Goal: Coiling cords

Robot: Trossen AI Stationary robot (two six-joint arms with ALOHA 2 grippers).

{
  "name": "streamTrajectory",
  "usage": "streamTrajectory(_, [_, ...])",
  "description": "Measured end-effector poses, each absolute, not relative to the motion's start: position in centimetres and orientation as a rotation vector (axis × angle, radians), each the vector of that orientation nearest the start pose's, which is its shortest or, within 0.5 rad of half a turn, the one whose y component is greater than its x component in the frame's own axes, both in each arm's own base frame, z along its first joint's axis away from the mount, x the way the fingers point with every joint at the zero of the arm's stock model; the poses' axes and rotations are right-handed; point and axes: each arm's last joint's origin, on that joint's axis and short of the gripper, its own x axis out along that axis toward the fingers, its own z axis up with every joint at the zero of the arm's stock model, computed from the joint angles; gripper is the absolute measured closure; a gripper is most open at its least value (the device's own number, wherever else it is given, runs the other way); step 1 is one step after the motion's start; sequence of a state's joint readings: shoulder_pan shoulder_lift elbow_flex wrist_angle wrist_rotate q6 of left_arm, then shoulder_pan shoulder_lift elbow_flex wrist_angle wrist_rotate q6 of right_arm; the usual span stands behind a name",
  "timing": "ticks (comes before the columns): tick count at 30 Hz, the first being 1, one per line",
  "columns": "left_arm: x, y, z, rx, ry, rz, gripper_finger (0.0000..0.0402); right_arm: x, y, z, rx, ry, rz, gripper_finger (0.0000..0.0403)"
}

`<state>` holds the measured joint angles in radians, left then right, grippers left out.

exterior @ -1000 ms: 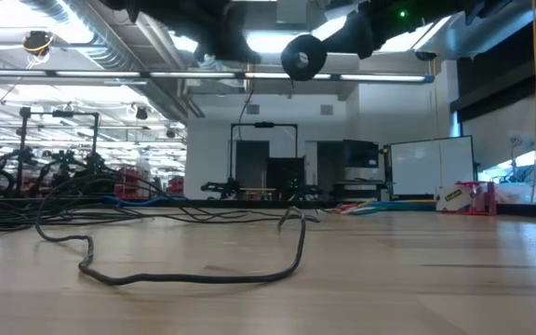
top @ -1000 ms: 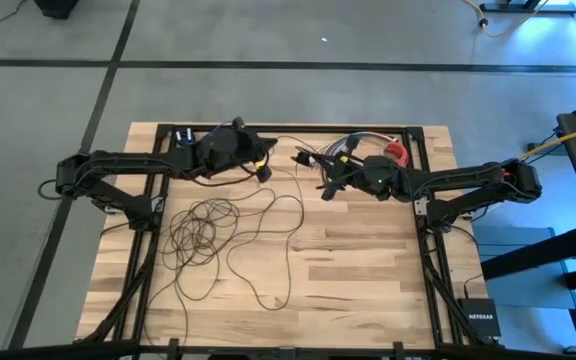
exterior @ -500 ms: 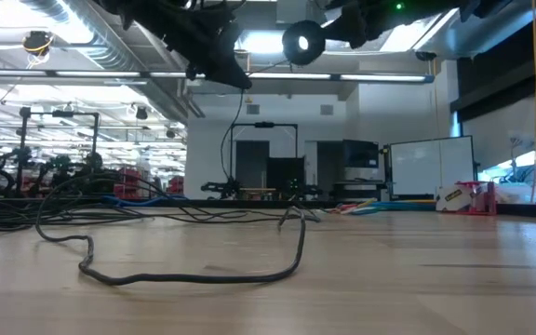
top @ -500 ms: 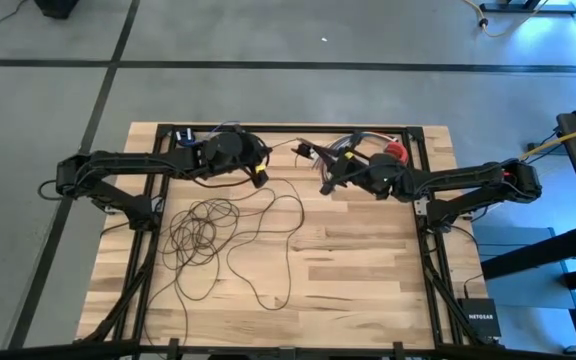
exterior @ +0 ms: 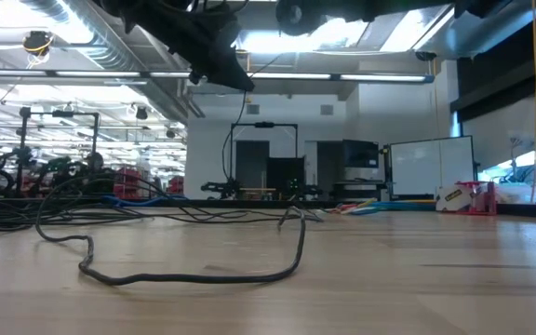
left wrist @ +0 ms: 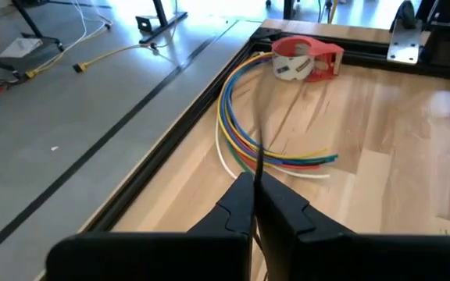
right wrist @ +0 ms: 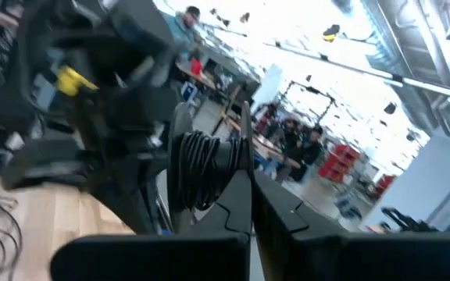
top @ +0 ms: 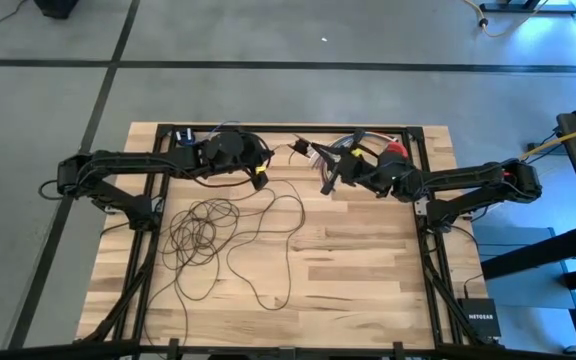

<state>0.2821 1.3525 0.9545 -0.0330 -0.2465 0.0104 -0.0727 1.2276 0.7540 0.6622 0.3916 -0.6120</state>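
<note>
Cords (top: 208,232): most lie in loose loops on the desk (top: 368,270), lower left of the high view, one strand rising to the arms.
Left gripper (top: 260,172): upper middle, jaws clamped on that strand (left wrist: 258,160).
Right gripper (top: 326,182): right of it, jaws pinched on a small wound bundle (right wrist: 200,168).
Key relation: strand spans between both grippers; slack lies below-left, nearer the left arm.
Views: only the right wrist view shows the wound turns; the low view shows a slack loop (exterior: 194,275).

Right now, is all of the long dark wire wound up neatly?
No, much of the cord lies in loose loops across the table.
</note>
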Motion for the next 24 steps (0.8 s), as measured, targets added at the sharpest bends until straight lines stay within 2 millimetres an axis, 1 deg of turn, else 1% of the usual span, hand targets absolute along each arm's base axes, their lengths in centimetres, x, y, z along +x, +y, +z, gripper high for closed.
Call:
streamTrajectory(2, [28.6, 9.1, 28.3, 0.001, 0.423, 0.509, 0.0398, 26.8, -3.0, 31.2, -0.569, -0.044, -0.502, 0.0397])
streamTrajectory(6, [28.6, 9.0, 28.3, 0.008, 0.426, 0.503, 0.04, 26.7, -3.2, 31.1, -0.594, -0.016, -0.55, 0.0397])
streamTrajectory(12, [28.4, 9.4, 28.3, 0.012, 0.427, 0.516, 0.0398, 26.7, -3.1, 31.3, -0.608, -0.028, -0.544, 0.0397])
streamTrajectory(20, [27.6, 11.1, 28.1, 0.009, 0.464, 0.596, 0.0396, 26.9, -3.2, 30.0, -0.628, 0.109, -0.518, 0.0397])
streamTrajectory(24, [27.4, 11.6, 28.1, 0.004, 0.465, 0.617, 0.0395, 26.8, -3.3, 29.1, -0.644, 0.212, -0.527, 0.0397])
